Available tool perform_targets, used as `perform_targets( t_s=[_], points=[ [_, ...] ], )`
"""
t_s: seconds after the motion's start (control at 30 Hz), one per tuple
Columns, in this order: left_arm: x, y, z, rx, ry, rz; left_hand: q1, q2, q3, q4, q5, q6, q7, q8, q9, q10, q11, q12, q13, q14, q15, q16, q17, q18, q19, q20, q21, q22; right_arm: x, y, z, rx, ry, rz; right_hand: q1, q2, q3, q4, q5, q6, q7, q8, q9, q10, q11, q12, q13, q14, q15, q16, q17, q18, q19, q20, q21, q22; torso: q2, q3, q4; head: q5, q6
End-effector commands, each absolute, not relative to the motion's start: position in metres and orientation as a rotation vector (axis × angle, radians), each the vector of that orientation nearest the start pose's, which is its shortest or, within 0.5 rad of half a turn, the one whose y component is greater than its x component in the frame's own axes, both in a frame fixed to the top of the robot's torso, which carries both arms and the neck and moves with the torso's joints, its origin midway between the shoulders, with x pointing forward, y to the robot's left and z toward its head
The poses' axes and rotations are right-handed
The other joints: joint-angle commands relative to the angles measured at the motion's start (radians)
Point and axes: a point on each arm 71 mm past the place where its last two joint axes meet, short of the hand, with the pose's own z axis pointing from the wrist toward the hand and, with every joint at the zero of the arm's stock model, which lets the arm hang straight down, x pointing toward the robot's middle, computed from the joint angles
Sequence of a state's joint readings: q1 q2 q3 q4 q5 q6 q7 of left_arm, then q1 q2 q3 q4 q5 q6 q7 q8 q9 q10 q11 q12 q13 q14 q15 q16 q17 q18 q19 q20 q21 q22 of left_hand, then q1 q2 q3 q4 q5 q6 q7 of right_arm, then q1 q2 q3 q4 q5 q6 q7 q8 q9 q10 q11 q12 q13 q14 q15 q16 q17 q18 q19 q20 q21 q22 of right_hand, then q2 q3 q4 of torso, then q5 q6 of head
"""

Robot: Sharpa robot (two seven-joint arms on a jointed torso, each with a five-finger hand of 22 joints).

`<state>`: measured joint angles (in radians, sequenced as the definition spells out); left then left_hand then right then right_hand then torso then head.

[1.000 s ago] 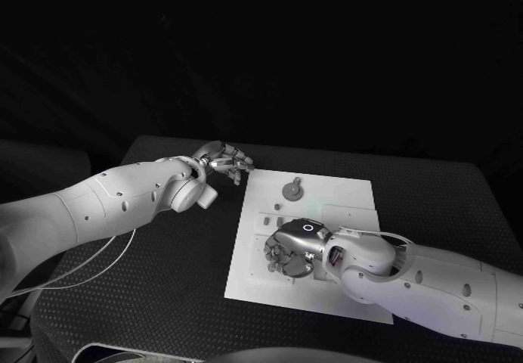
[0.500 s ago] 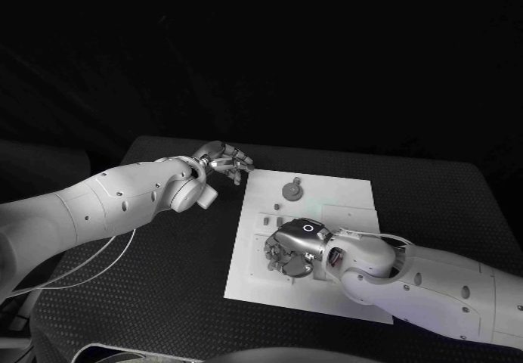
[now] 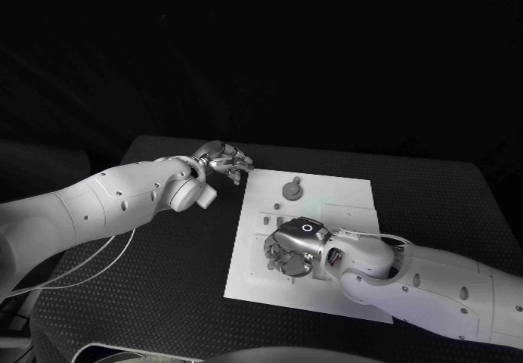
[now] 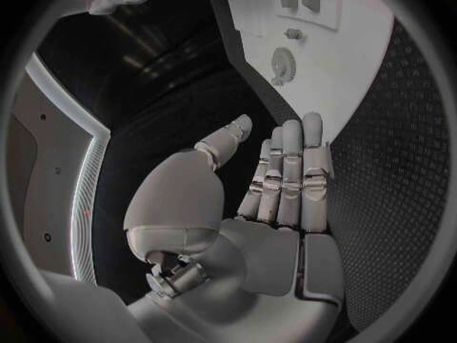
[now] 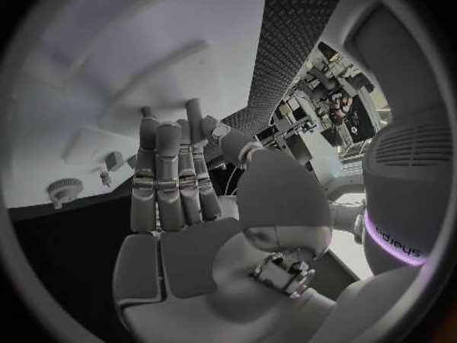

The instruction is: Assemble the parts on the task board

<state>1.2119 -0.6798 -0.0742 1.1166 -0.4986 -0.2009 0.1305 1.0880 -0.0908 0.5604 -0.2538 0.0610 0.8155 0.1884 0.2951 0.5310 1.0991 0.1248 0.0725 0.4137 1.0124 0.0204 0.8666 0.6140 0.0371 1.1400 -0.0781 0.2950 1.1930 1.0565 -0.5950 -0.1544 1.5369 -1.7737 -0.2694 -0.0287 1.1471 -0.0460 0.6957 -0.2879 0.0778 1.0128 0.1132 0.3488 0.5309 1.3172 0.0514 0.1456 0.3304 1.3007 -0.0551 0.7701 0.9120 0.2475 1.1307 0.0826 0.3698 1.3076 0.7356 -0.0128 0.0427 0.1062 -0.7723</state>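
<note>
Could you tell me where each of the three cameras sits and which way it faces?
Head view: on the robot's head, looking down at the task board; both arms show.
Left wrist view: behind the left hand, facing the board's edge and a round part.
Right wrist view: behind the right hand, over the board.
All three share the board.

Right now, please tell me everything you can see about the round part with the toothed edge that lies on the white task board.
The gear-like part is a small grey disc with a toothed rim and a short stub sticking out on one side. It lies flat on the far half of the white task board, near the middle of its width. Its material cannot be told. Nothing touches it: the left robot hand hovers beside the board's far corner, apart from it, and the right robot hand is over the board's near half.
</note>
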Motion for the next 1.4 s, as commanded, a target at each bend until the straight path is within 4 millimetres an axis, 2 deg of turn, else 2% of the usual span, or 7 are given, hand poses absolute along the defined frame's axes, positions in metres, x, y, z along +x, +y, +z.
perform_targets(
  t_s=[0.03,0.6,0.9,1.0,1.13,1.3,1.4],
  points=[
    [0.551,0.24,-0.218,-0.748,1.745,-1.07,-0.008,0.002,-0.007,0.002,-0.004,0.0,0.005,-0.002,0.001,-0.007,0.002,-0.003,-0.001,0.003,-0.001,-0.004,0.001,0.054,0.001,-0.002,-0.005,0.002,0.401,-0.062,-0.277,-0.713,1.702,0.837,0.007,0.002,0.006,-0.002,0.002,0.012,-0.004,0.003,0.031,0.014,-0.011,0.003,0.002,-0.004,-0.013,0.006,0.002,0.014,0.004,-0.003,0.005,0.026,0.0,0.0,-0.0002,0.0,0.0],
    [0.55,0.239,-0.218,-0.748,1.75,-1.073,-0.007,0.002,-0.007,0.002,-0.004,0.0,0.005,-0.001,0.001,-0.008,0.003,-0.003,-0.002,0.003,-0.001,-0.004,0.002,0.054,0.001,-0.002,-0.006,0.002,0.39,-0.053,-0.291,-0.773,1.776,0.87,0.006,0.001,0.005,-0.001,0.002,0.012,-0.004,0.003,0.033,0.014,-0.011,0.003,0.005,-0.005,-0.013,0.007,0.002,0.014,0.003,-0.003,0.007,0.026,0.0,-0.0001,0.0008,-0.002,-0.004],
    [0.55,0.24,-0.218,-0.749,1.753,-1.071,-0.008,0.001,-0.008,0.002,-0.004,0.0,0.005,-0.001,0.001,-0.01,0.003,-0.004,-0.002,0.003,-0.001,-0.005,0.003,0.054,0.001,-0.002,-0.006,0.003,0.391,-0.055,-0.293,-0.73,1.783,0.877,-0.001,-0.001,0.004,0.001,0.002,0.004,0.0,-0.002,0.034,0.005,-0.007,-0.004,0.01,-0.011,-0.009,0.006,0.001,0.014,-0.004,-0.001,0.009,0.025,0.0,0.0,-0.0005,-0.001,-0.003],
    [0.55,0.24,-0.218,-0.75,1.753,-1.07,-0.008,0.001,-0.008,0.002,-0.004,-0.001,0.005,-0.001,0.001,-0.01,0.003,-0.004,-0.002,0.003,-0.001,-0.005,0.003,0.054,0.001,-0.002,-0.006,0.003,0.392,-0.057,-0.294,-0.71,1.796,0.882,-0.018,-0.029,-0.003,0.007,0.002,-0.014,0.008,-0.014,0.032,-0.018,0.001,-0.019,0.01,-0.019,-0.001,0.003,-0.001,0.014,-0.012,0.003,0.01,0.025,-0.001,-0.0006,-0.0005,-0.001,-0.003],
    [0.55,0.241,-0.218,-0.751,1.753,-1.068,-0.008,0.001,-0.008,0.002,-0.004,-0.001,0.005,-0.002,0.001,-0.011,0.003,-0.004,-0.002,0.003,0.0,-0.005,0.003,0.054,0.001,-0.002,-0.006,0.003,0.392,-0.058,-0.293,-0.691,1.796,0.897,-0.051,-0.093,-0.025,0.022,0.0,-0.064,0.029,-0.046,0.02,-0.049,0.014,-0.039,0.011,-0.03,0.011,0.004,-0.001,0.014,-0.023,0.007,0.014,0.025,0.0,0.0002,-0.0006,-0.001,-0.005],
    [0.55,0.242,-0.218,-0.752,1.754,-1.067,-0.008,0.001,-0.008,0.002,-0.004,-0.002,0.005,-0.002,0.001,-0.011,0.004,-0.004,-0.003,0.003,0.0,-0.005,0.004,0.054,0.001,-0.002,-0.007,0.003,0.394,-0.06,-0.292,-0.662,1.788,0.904,-0.061,-0.122,-0.046,0.024,0.001,-0.102,0.045,-0.068,0.01,-0.082,0.025,-0.058,0.009,-0.039,0.021,0.008,0.001,0.014,-0.029,0.008,0.018,0.025,0.0,0.0009,-0.0011,-0.001,-0.004],
    [0.55,0.242,-0.218,-0.752,1.756,-1.067,-0.008,0.001,-0.008,0.002,-0.004,-0.002,0.005,-0.002,0.001,-0.012,0.004,-0.004,-0.003,0.003,0.0,-0.005,0.004,0.054,0.001,-0.002,-0.007,0.003,0.394,-0.06,-0.291,-0.651,1.781,0.912,-0.064,-0.14,-0.058,0.029,0.001,-0.134,0.061,-0.085,0.003,-0.1,0.032,-0.068,0.01,-0.048,0.027,0.011,0.003,0.014,-0.036,0.009,0.019,0.024,0.0,0.0007,-0.0009,-0.002,-0.004]
  ],
)
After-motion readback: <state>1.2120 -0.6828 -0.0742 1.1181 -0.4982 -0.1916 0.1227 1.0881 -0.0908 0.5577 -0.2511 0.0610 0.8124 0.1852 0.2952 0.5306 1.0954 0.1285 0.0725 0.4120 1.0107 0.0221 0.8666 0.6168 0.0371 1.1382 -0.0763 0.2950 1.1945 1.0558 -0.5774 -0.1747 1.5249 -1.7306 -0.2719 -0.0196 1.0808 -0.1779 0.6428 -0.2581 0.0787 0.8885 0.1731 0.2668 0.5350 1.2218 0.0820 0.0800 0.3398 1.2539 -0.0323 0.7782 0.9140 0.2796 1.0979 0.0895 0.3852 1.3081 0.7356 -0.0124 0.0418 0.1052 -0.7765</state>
